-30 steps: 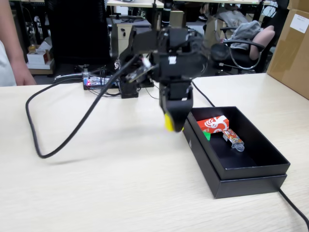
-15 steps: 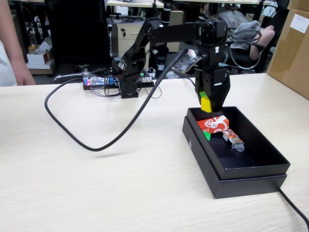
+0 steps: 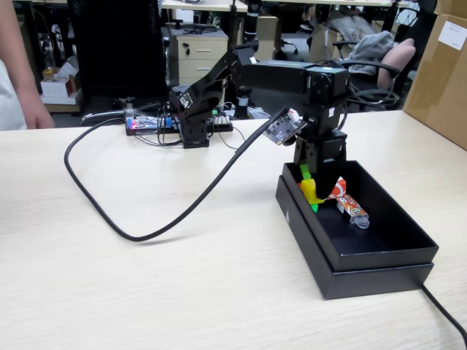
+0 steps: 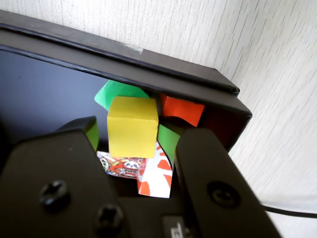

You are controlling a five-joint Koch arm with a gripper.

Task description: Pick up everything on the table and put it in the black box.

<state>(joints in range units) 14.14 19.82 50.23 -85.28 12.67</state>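
Yellow and plain-faced, the small yellow cube [image 3: 312, 191] sits right of centre in your fixed view, at the claw [image 3: 311, 188], low inside the black box [image 3: 379, 251] beside the red carton [image 3: 337, 189]. The pale wood-grain desk [image 3: 146, 284] fills the lower frame; office chairs and a brown carton [image 3: 441, 65] stand behind. In your wrist view, the claw [image 4: 131, 144] is parted, green-lined fingers [image 4: 92, 133] flanking the cube [image 4: 132, 126] at centre; they do not grip it. A green cube [image 4: 114, 92] lies just above.

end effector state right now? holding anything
end effector: open around the yellow cube, not holding it, inside the black box.
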